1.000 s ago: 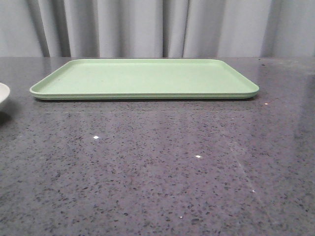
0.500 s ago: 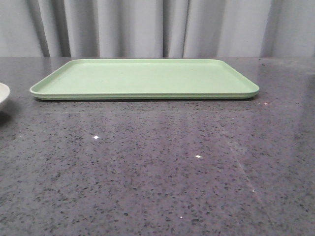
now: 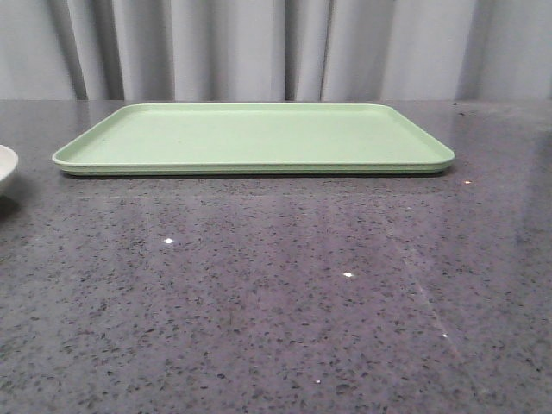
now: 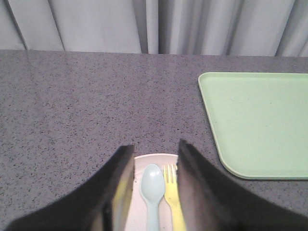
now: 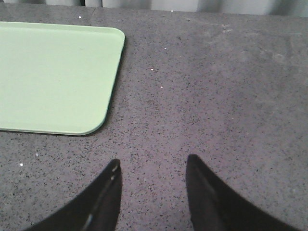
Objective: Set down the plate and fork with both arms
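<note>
The small yellow plastic fork (image 4: 172, 192) lies lengthwise on the shallow off-white plate (image 4: 153, 158), directly between the left gripper (image 4: 155, 153)'s spread fingers; right gripper (image 5: 153, 166) spread, empty.

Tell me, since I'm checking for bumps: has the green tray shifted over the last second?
No. In the front view the tray keeps the same spot against the curtain folds behind it and the table's far edge.
</note>
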You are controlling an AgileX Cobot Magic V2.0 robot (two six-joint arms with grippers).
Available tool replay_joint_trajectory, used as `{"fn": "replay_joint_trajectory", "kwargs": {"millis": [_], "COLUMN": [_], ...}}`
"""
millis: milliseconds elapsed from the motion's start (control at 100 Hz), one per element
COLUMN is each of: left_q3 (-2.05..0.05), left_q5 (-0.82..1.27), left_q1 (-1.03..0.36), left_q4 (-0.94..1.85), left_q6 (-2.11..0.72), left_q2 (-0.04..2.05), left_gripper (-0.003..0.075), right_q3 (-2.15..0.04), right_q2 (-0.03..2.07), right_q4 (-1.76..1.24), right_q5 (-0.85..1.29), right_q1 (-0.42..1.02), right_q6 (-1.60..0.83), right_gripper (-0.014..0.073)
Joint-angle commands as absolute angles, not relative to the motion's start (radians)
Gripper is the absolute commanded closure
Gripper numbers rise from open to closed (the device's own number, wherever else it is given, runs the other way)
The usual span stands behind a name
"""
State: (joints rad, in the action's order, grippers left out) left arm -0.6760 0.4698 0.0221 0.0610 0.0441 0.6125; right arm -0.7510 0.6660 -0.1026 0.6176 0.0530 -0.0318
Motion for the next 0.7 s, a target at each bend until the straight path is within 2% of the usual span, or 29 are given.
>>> {"fn": "replay_joint_trajectory", "kwargs": {"millis": [0, 60, 460, 690], "left_q3": [-0.714, -0.714, -0.714, -0.735], "left_q5": [0.41, 0.391, 0.373, 0.448], "left_q1": [0.021, 0.021, 0.023, 0.065], "left_q4": [0.064, 0.064, 0.061, 0.0], "left_q6": [0.05, 0.05, 0.05, 0.056], "left_q2": [0.62, 0.62, 0.62, 0.628], "left_gripper": [0.0354, 0.0331, 0.0332, 0.0332], "right_q3": [-0.789, -0.789, -0.789, -0.789], "right_q2": [0.672, 0.672, 0.672, 0.672], "right_q4": [-0.092, -0.092, -0.092, -0.092], "right_q5": [0.54, 0.521, 0.512, 0.512], "right_q1": [0.049, 0.049, 0.049, 0.049], "right_q6": [-0.036, -0.036, -0.036, -0.036], "right_gripper": [0.021, 0.021, 0.021, 0.021]}}
